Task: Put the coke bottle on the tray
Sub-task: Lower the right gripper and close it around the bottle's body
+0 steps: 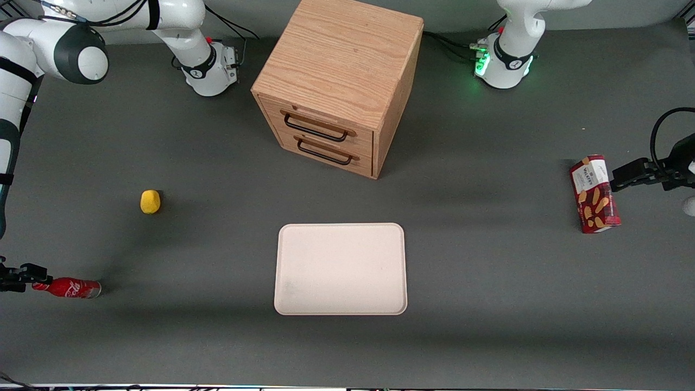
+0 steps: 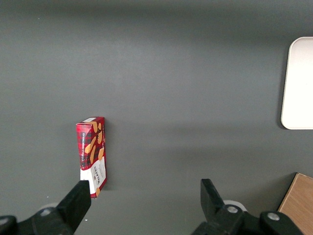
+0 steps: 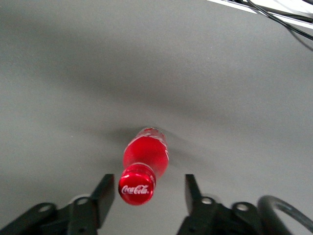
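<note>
Your right arm's gripper hangs at the working arm's end of the dark grey table, fingers spread wide with the coke bottle between them and neither pad pressing its sides. In the front view the bottle stands upright, red cap toward the gripper and silvery base on the table, close to the table's working-arm edge; the right wrist view looks straight down its long axis onto the cap, where the white script reads "Coca-Cola", with more white script on the red body. The cream-white tray lies flat mid-table, well apart from the bottle, its long sides running the table's length, with bare grey surface between the two and along the strip nearest the front camera. A yellow lump sits farther from the front camera than the bottle, apart from it. Farther still stands a wooden two-drawer cabinet, turned at an angle, black handles facing roughly toward the tray, a band of bare table between them. Toward the parked arm's end lies a red biscuit box, printed with biscuit fingers; its label appears to read "Walkers".
</note>
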